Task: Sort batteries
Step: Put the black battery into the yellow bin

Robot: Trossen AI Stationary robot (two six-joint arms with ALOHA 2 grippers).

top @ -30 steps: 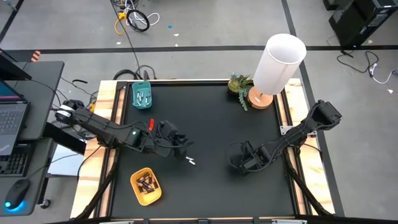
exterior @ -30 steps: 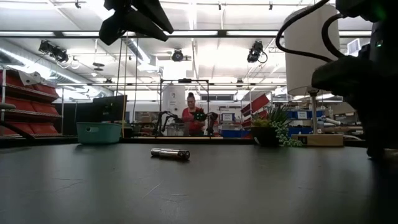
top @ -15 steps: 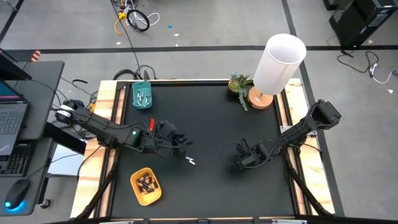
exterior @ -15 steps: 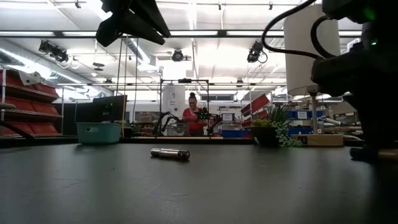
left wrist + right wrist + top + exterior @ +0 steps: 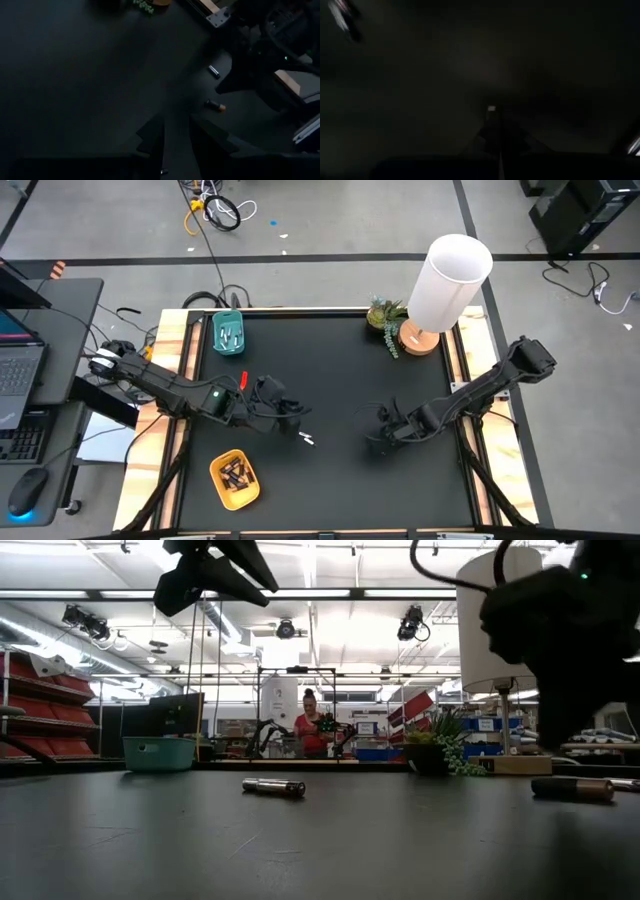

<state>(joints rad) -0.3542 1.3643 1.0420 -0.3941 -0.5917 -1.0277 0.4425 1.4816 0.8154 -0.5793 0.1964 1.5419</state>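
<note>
The right gripper (image 5: pixel 376 435) has its fingers (image 5: pixel 492 134) pressed fully together, nothing visible between them in the right wrist view; it sits low over the black table (image 5: pixel 340 360), right of centre, its arm reaching back to the table's right edge; the left gripper (image 5: pixel 294 416) hovers left of centre, its fingers (image 5: pixel 152 142) a narrow gap apart; whether they hold anything I cannot tell.

A pale silvery battery (image 5: pixel 309 440) lies on the bare table just beside the left gripper, on the side toward the right arm; the low view shows it lying flat on its side (image 5: pixel 273 786); a dark battery with a copper end (image 5: pixel 572 788) lies flat near the right arm's shadowed bulk, and the left wrist view shows it (image 5: pixel 216 105) with another small pale battery (image 5: pixel 214 72) a little farther off, both close to the right arm.

The yellow oval tray (image 5: pixel 234 479) holds a cluster of dark batteries at the front left; the teal rectangular tray (image 5: pixel 228 334) holds pale ones at the back left; a white lamp (image 5: pixel 448 280) and a small green plant (image 5: pixel 384 316) stand at the back right; a person (image 5: pixel 309 725) shows far off in the room behind.
</note>
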